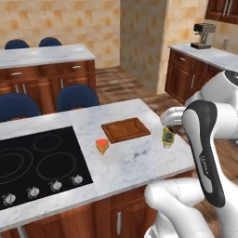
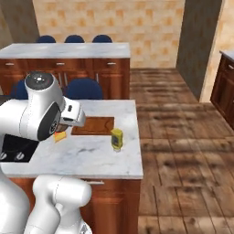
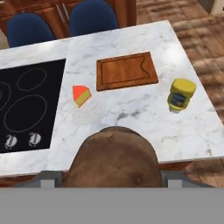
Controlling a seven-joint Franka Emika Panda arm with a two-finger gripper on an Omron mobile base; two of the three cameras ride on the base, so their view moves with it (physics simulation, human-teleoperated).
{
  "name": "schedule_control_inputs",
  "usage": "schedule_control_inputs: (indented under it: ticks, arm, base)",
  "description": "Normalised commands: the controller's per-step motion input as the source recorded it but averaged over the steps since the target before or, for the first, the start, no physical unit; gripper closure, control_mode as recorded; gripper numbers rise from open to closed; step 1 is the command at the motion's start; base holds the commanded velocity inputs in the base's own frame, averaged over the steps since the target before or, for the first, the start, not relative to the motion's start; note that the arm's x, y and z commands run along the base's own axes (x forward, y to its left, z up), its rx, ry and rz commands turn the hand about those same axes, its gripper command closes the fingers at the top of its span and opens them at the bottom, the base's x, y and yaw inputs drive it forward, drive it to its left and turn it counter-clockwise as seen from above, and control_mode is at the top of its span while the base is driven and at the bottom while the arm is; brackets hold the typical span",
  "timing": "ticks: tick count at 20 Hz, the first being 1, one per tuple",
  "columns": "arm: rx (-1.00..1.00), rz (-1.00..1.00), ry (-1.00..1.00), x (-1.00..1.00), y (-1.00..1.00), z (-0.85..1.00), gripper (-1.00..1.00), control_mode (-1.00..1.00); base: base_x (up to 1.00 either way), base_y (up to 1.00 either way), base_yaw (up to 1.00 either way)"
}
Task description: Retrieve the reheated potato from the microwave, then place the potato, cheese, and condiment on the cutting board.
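Both base cams are sitting behind the arm, looking forward and down at the white marble bench (image 1: 135,162), one from each side. They're sharing the flat reddish-brown wooden cutting board (image 2: 93,125). The hand cam is looking down over it (image 3: 127,70) from closer up.

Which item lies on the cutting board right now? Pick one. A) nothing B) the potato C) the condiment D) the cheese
A: the cutting board is bare; the cheese and the condiment sit on the marble beside it, and the potato is in the gripper.
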Motion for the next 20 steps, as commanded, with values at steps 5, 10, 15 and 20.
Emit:
schedule_control_inputs:
  ticks: [5,10,15,20]
  arm:
    - [0.0,0.0,0.0,0.0,0.0,0.0,1.0,1.0]
    - [0.0,0.0,0.0,0.0,0.0,0.0,1.0,1.0]
    - [0.0,0.0,0.0,0.0,0.0,0.0,1.0,1.0]
    - [0.0,0.0,0.0,0.0,0.0,0.0,1.0,1.0]
  base:
    - [0.44,-0.36,0.28]
    - [0.43,-0.37,0.23]
    - [0.49,-0.33,0.21]
    - [0.53,-0.3,0.19]
